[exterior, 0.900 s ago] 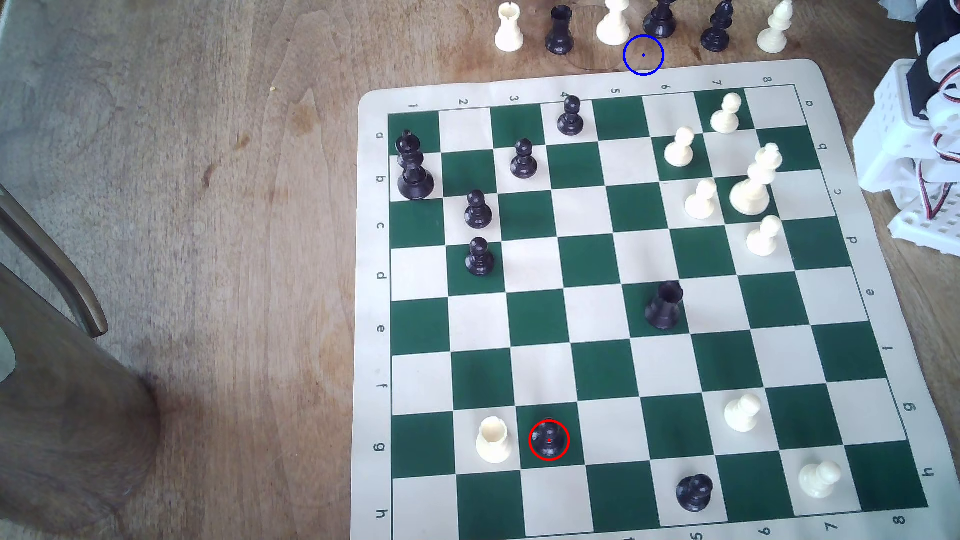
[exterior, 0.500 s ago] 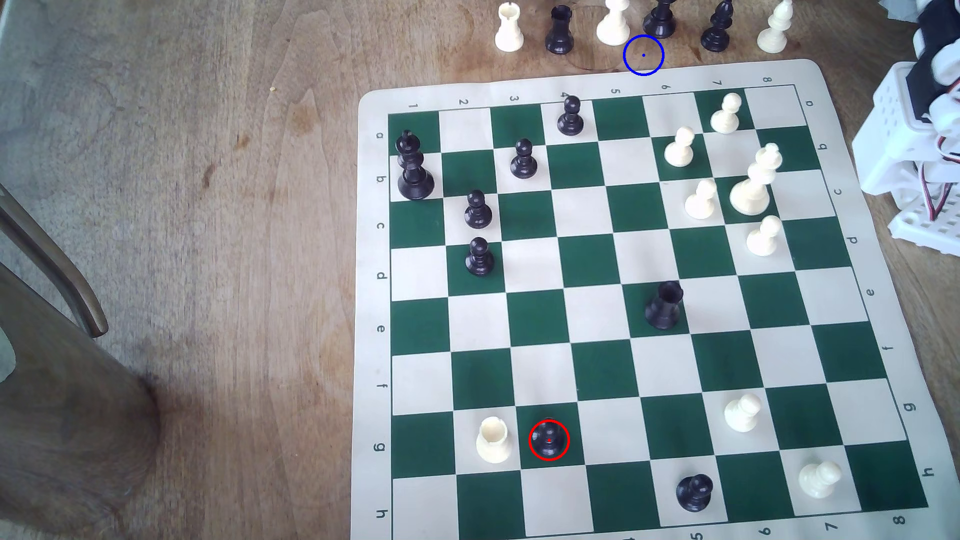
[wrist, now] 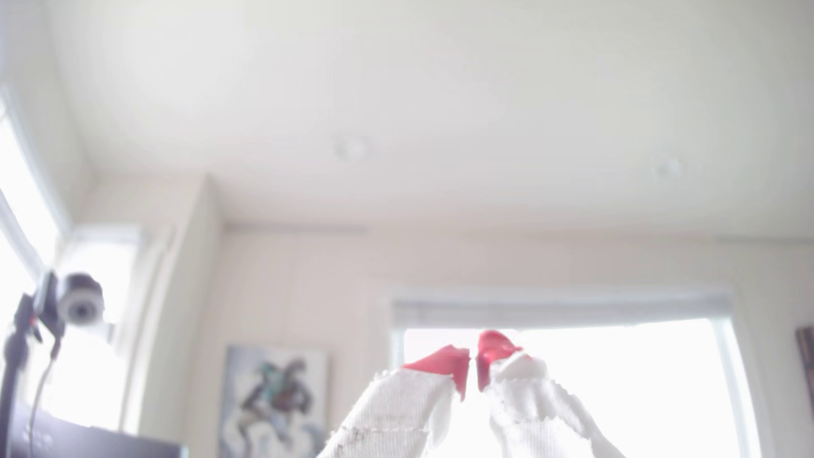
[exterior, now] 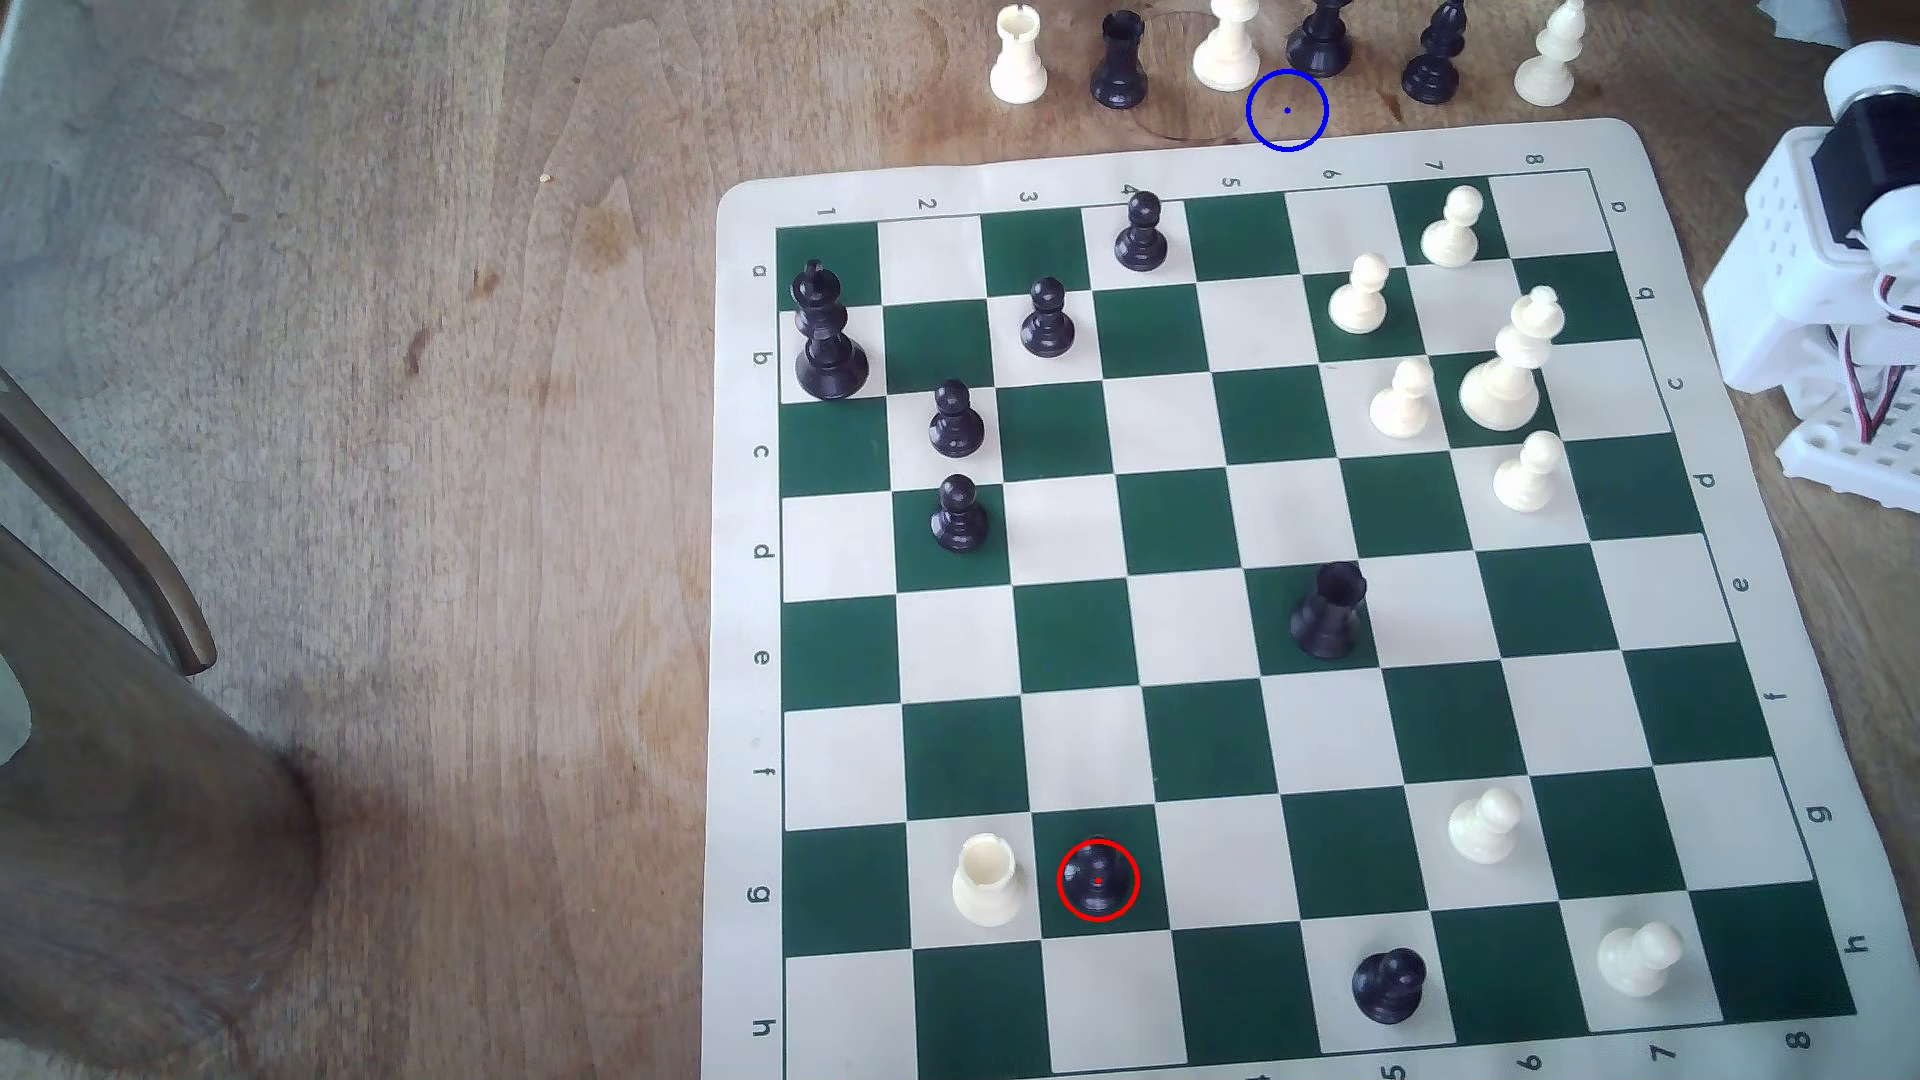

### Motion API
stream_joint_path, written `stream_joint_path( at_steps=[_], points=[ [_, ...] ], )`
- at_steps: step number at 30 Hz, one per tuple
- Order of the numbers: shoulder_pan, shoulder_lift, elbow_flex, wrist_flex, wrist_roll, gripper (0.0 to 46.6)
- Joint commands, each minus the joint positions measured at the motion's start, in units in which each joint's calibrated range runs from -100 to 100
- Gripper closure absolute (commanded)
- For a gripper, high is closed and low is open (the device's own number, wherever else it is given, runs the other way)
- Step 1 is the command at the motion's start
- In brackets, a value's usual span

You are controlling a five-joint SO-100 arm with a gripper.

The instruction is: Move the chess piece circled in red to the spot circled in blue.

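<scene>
The chess piece [exterior: 1098, 878], a small black pawn ringed in red, stands on a green square near the bottom of the board in the exterior view. The spot [exterior: 1286, 110], a blue circle on bare wood, lies above the board's top edge among the set-aside pieces. My white arm [exterior: 1829, 260] sits at the exterior view's right edge, far from both. In the wrist view my gripper [wrist: 473, 363] points up toward the ceiling, its red-tipped fingers [wrist: 445, 361] nearly touching with nothing between them.
A cream rook [exterior: 985, 881] stands just left of the circled pawn. A black rook [exterior: 1328, 611] is mid-board. Cream pawns and a king [exterior: 1507, 363] cluster at upper right. Captured pieces [exterior: 1226, 47] flank the blue circle. A dark chair [exterior: 104, 582] is at the left.
The arm's upper parts at the exterior view's right edge have shifted and turned. No chess piece has moved.
</scene>
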Motion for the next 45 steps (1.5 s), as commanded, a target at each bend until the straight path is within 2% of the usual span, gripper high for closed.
stream_joint_path(
  at_steps=[1,2,3,5,7,10,14,15,21,23,30,35,45],
  points=[
    [3.1,0.0,-9.3,20.3,-0.2,36.2],
    [2.6,1.0,-12.9,27.6,-0.3,28.4],
    [2.9,1.9,-14.1,30.9,-0.3,31.0],
    [2.4,3.6,-15.5,38.4,-0.3,31.1],
    [-0.3,11.0,-24.8,56.7,-0.4,32.8],
    [-6.3,23.7,-36.8,69.4,-3.0,32.8],
    [-12.3,36.1,-45.2,75.9,-5.9,34.4],
    [-14.1,41.7,-47.4,76.9,-7.7,34.5],
    [-20.5,63.6,-58.8,84.0,-13.6,33.5],
    [-23.4,74.4,-69.9,88.7,-16.1,32.9],
    [-25.0,97.3,-90.5,95.8,-19.3,32.5],
    [-26.7,105.0,-92.3,93.6,-21.8,32.7],
    [-28.7,113.2,-92.4,82.4,-22.0,31.1]
  ],
)
